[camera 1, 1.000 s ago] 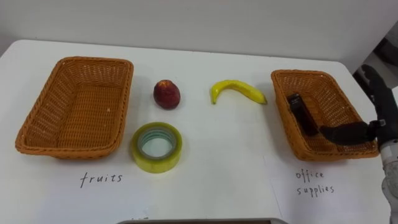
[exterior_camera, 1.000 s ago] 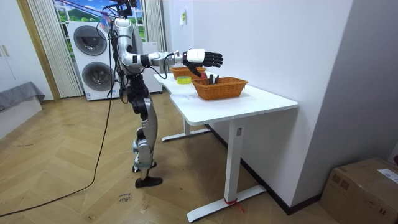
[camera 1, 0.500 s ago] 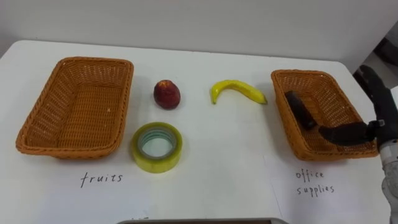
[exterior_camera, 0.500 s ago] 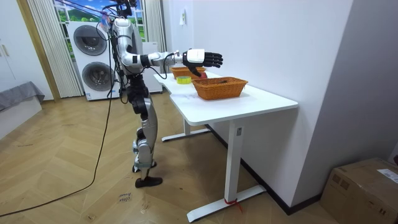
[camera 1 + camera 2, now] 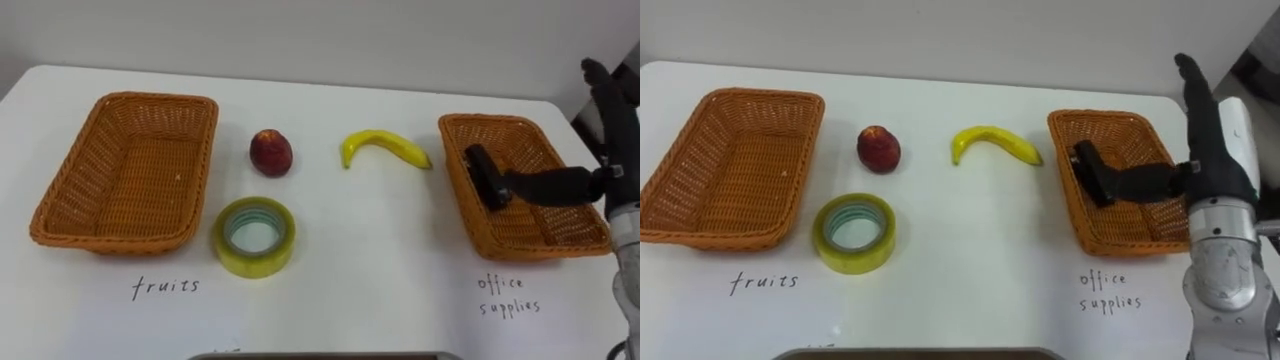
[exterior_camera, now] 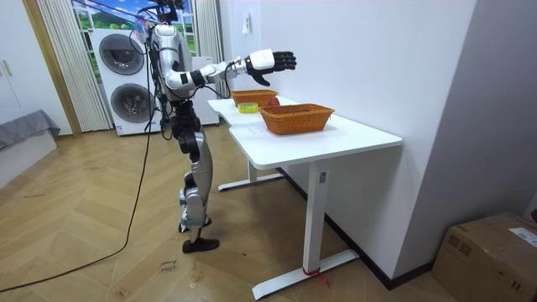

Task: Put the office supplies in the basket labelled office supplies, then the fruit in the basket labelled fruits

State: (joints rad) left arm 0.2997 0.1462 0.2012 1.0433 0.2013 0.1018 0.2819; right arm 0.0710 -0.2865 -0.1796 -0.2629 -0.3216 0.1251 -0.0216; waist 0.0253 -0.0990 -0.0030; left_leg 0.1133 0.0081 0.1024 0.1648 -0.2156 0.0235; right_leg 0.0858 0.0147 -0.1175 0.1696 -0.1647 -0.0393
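Right hand [image 5: 1212, 148], spread wide with straight fingers and holding nothing, hangs above the outer side of the right-hand basket [image 5: 490, 118], its thumb reaching across the basket's near half. Inside that basket, near its inner wall, lies a dark oblong item [image 5: 483, 176]. The left-hand basket [image 5: 160, 98] stands empty, well apart, at the other side of the white table [image 5: 350, 290].

Between the two baskets three things lie on open tabletop. A red fruit [image 5: 271, 152] sits just beside the left-hand basket's far corner. A banana [image 5: 385, 147] curves toward the right-hand basket, its tip close to the rim but apart from it. A roll of yellow tape [image 5: 253, 236] lies flat nearer the front edge, just beside the left-hand basket. None of the three touches another. A handwritten label [image 5: 165, 287] sits before each basket, close to the table's near edge.

In the room view the robot stands upright at the table's front edge, arm stretched out over it, the hand well clear of the basket rims. A white wall [image 6: 377, 59] runs just beside the table's long side, washing machines [image 6: 126, 84] stand behind the robot, and bare wooden floor [image 6: 101, 252] opens on the room view's left.
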